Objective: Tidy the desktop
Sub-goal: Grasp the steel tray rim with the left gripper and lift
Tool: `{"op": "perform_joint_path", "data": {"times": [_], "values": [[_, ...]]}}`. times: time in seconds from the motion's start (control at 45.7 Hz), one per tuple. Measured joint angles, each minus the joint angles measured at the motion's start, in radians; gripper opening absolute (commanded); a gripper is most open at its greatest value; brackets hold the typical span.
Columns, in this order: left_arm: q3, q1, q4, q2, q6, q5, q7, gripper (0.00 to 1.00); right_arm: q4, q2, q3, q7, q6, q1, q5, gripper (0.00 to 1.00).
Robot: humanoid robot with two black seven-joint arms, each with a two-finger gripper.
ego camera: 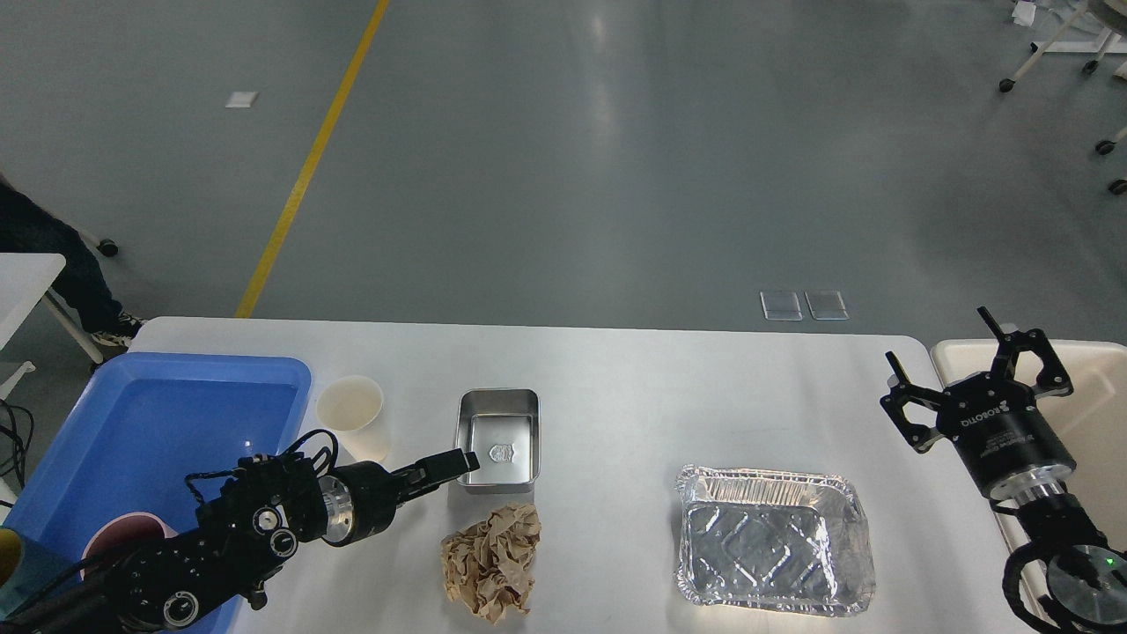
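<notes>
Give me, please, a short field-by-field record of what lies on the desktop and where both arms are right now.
desktop: white-grey, holds five items
paper cup: upright, beside blue tray
steel tin: open, centre
crumpled brown paper: near edge, in front of the tin
foil tray: right, empty
left gripper: at tin's near-left corner, state unclear
right gripper: fingers open, over table's right edge

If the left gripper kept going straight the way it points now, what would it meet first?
Most likely the small metal tin: the left gripper points right and slightly away, its tip already at the tin's near-left corner. Its height above the desktop is unclear.
</notes>
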Motion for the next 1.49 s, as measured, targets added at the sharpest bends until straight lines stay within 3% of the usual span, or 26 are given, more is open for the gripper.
{"op": "perform_joint_path", "data": {"times": [0.329, 0.526, 0.635, 0.723, 0.854, 1.489], "values": [[0.0, -0.011, 0.074, -0.063, 0.009, 0.002, -0.001, 0.6, 0.0, 0.005, 0.002, 0.0, 0.0, -0.001, 0.0, 1.0], [0.001, -0.019, 0.098, -0.063, 0.009, 0.002, -0.008, 0.27, -0.001, 0.006, 0.003, 0.0, 0.0, -0.001, 0.0, 1.0], [0.002, -0.022, 0.103, -0.062, 0.009, 0.002, -0.013, 0.16, -0.001, 0.006, 0.003, 0.0, 0.0, -0.002, 0.0, 1.0], [0.003, -0.026, 0.117, -0.063, 0.009, 0.003, -0.014, 0.15, -0.001, 0.006, 0.003, 0.0, 0.0, -0.002, 0.0, 1.0], [0.025, -0.042, 0.154, -0.067, 0.009, 0.003, -0.016, 0.02, -0.001, 0.006, 0.003, 0.0, 0.001, -0.002, 0.0, 1.0], [0.065, -0.12, 0.147, -0.101, 0.007, 0.001, -0.1, 0.0, -0.001, 0.004, 0.005, 0.0, 0.002, 0.0, 0.0, 1.0]]}}
